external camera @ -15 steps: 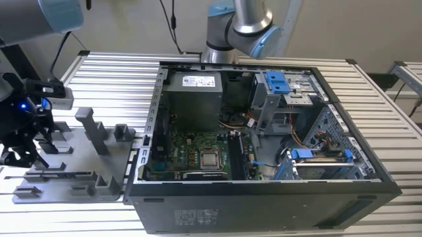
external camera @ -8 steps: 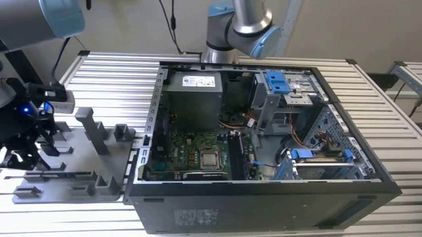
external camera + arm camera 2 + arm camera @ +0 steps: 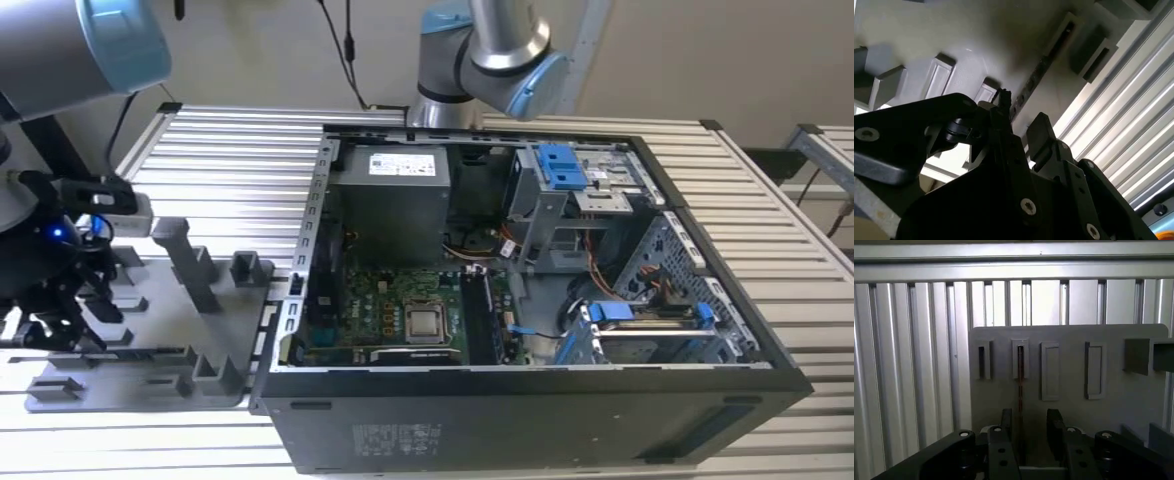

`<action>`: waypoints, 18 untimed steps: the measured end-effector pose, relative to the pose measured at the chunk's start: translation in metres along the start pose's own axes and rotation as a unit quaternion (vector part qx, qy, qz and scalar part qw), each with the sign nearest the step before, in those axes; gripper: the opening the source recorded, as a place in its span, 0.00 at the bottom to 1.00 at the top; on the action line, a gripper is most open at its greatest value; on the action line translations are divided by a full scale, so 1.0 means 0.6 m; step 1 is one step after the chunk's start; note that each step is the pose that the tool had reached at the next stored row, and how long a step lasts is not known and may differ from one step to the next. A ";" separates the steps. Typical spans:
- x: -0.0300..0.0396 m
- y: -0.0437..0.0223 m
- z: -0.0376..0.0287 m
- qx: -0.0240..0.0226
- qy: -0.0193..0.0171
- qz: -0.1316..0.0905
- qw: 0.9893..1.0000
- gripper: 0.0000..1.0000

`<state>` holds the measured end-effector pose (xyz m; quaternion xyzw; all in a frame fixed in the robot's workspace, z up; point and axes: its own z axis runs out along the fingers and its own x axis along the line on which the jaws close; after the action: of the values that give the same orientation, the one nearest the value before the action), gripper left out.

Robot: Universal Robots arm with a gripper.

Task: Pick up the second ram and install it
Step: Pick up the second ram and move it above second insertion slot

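Your hand [image 3: 1030, 414] is hovering low over the grey holder tray [image 3: 1071, 370], and its two fingers [image 3: 1006, 426] are standing apart, not clamping anything. The second ram [image 3: 1020, 370] is sitting on its edge in a narrow slot [image 3: 1020, 351] of that tray, so in the first wrist view you are seeing it as a thin dark line running in between the fingers. It is lying closer to one finger than to the other, and a clear gap is showing on the far side. Whether the nearer finger is touching it, you cannot tell.

In the second wrist view the second ram [image 3: 1030, 87] is showing as a slim dark strip rising from the tray [image 3: 979, 30], with one end just beside a fingertip of the hand [image 3: 1021, 120].

In the exterior view the hand [image 3: 54, 310] is working at the exterior view's left, above the tray [image 3: 160, 385] on the slatted metal bench [image 3: 227, 150]. The open computer case [image 3: 534, 420] is lying just beside the tray, toward the exterior view's right, with its motherboard [image 3: 400, 300] facing up.
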<state>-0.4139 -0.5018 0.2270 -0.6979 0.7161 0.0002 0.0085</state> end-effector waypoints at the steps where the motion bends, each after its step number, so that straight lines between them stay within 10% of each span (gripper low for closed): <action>1: 0.000 0.000 0.003 0.000 0.000 -0.002 1.000 0.42; 18: 0.001 0.000 0.046 0.001 0.000 -0.032 1.000 0.42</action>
<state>-0.4139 -0.5023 0.1994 -0.7202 0.6937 -0.0004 0.0094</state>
